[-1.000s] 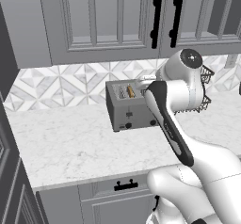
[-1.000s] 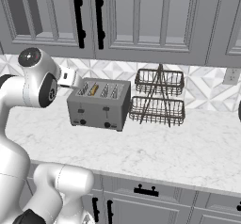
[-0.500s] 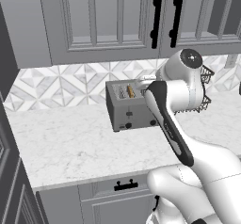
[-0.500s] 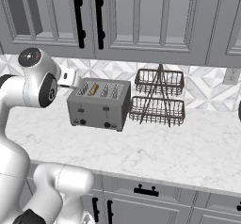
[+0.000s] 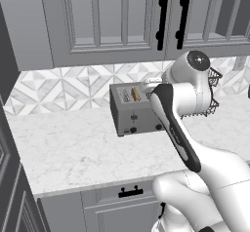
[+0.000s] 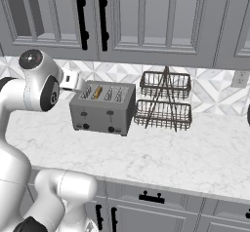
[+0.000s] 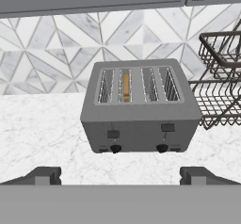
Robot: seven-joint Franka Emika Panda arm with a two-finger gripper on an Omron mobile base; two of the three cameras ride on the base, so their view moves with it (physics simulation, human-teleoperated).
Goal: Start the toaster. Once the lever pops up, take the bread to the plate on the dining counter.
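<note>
Bread (image 7: 125, 86): it sits in the second slot from the left of the toaster (image 7: 139, 119).
Levers: the right tab is up, the left one still partway down; we judge toasting already started.
Gripper (image 7: 120, 176): jaws wide apart, holding nothing, just short of the toaster's front.
Next: we must wait for the left tab (image 7: 113, 134) to pop up.
Rack (image 7: 221, 82): right of the toaster.

Grey toaster (image 7: 140, 112), golden-brown bread (image 7: 125, 86), white grey-veined marble worktop (image 7: 42, 133), dark wire rack (image 7: 220, 82), grey-and-white diamond-patterned backsplash (image 7: 56, 44).
</note>
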